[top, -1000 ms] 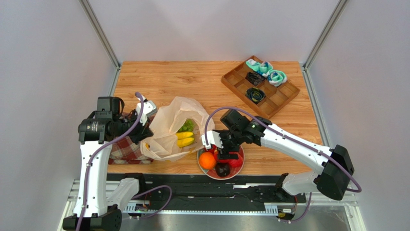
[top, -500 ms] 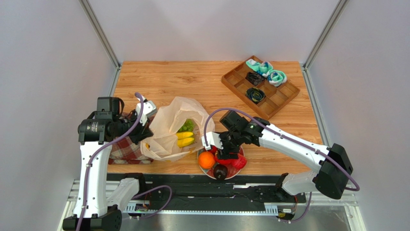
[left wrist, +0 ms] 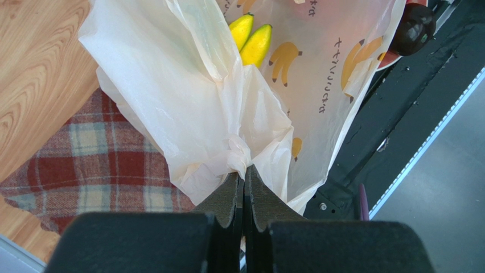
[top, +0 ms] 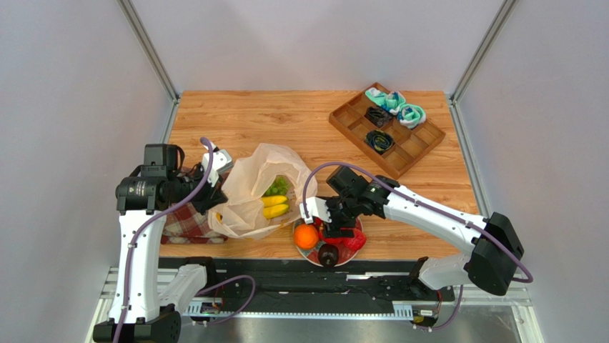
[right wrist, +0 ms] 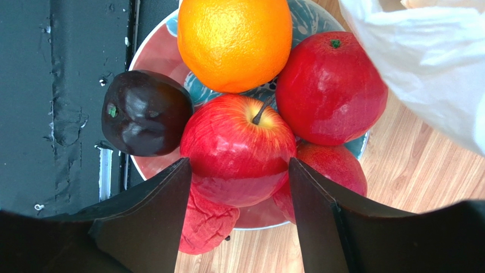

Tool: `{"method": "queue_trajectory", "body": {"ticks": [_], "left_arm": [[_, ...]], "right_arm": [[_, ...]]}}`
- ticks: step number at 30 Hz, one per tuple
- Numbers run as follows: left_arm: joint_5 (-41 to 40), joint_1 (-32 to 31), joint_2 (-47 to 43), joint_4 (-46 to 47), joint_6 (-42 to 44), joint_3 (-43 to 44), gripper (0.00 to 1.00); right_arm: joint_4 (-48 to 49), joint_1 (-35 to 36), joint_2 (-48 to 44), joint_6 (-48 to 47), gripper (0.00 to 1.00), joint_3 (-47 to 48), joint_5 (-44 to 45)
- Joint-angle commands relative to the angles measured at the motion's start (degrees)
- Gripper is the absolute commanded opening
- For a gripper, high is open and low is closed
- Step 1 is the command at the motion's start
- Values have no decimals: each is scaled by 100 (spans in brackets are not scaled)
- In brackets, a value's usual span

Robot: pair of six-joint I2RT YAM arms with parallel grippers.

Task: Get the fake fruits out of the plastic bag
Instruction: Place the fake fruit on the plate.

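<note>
As the right pincer (right wrist: 239, 163) straddles it, the red apple (right wrist: 236, 145) sits centred

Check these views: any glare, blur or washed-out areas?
Top external: evenly lit, sharp, faint shadows. Left wrist: thin translucent cream plastic bag nearly washes out; left hand looks soft. Right wrist: sheen on the glossy red plastic apple; focus crisp.

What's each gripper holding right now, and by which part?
Left gripper pinches the bag by a bunched fold. Right gripper straddles the red apple on the plate; whether it grips is unclear.
</note>
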Motion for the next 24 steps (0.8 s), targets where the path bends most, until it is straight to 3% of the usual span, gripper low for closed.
{"method": "queue_trajectory", "body": {"ticks": [1, 9, 14, 17, 20, 24], "left_arm": [[101, -11, -33, -372, -22, 98, 0], [-14, -3, -120, -389, -5, 19, 0], [83, -3, -217, -495, -75, 194, 0], [127, -2, -287, -592, -110, 291, 0], [92, -3, -375, -609, -154, 344, 0], [65, -3, -446, -810, -137, 511, 0]], "right_arm": [[-63, -29, -30, 116, 73, 449, 99], [-530, -152, 109, 388, 77, 2137, -137], [-39, -143, 504, 1152, 78, 3165, -463], [734, -143, 619, 1724, 78, 3255, -366], [921, -108, 953, 1883, 67, 3430, -691], [753, 111, 1699, 1979, 42, 3546, -736]]}}
